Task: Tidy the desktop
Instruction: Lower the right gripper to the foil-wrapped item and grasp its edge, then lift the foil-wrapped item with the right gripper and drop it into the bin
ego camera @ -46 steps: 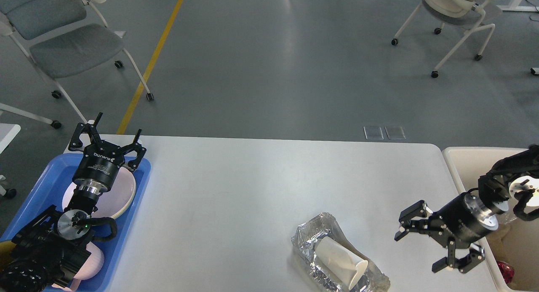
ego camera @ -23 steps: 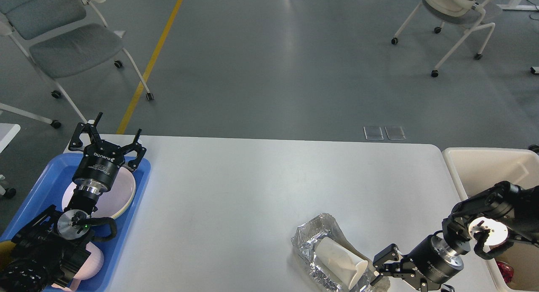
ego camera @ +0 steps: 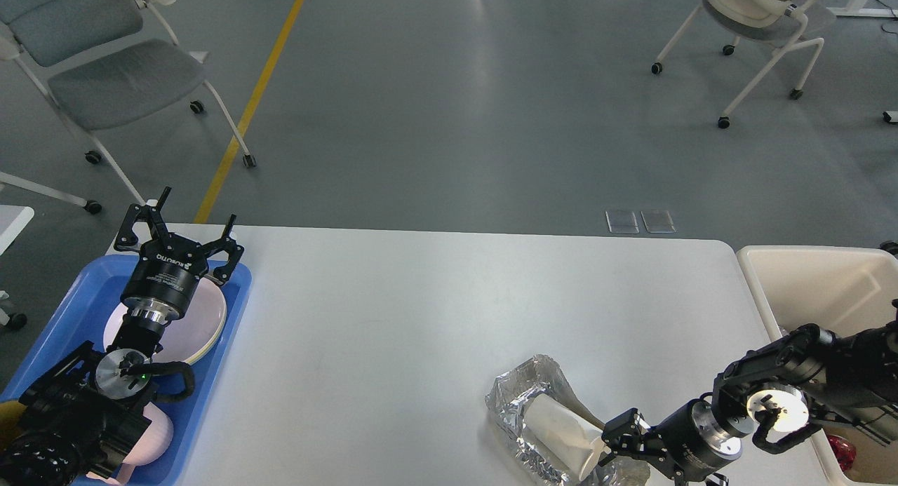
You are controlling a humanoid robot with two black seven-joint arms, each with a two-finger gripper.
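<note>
The white desktop (ego camera: pixel 421 318) fills the lower part of the head view. A crumpled foil container (ego camera: pixel 515 395) lies near its front right, with a white paper cup (ego camera: pixel 561 430) on its side inside it. My right gripper (ego camera: pixel 631 461) is low at the cup's open right end. Its upper finger (ego camera: pixel 617 428) is at the cup's rim and its lower finger runs off the bottom edge. The jaws look spread. My left gripper (ego camera: pixel 181 223) is open and empty above the far end of a blue tray (ego camera: pixel 235 311).
The blue tray at the left holds a white plate (ego camera: pixel 207 325) and a pink item (ego camera: pixel 160 437). A cream bin (ego camera: pixel 807 282) stands off the right end with a red item (ego camera: pixel 838 449) inside. Chairs stand on the grey floor behind.
My right gripper has swung from beside the cream bin down and left to the cup's open end. The left arm, cup and foil have not moved.
</note>
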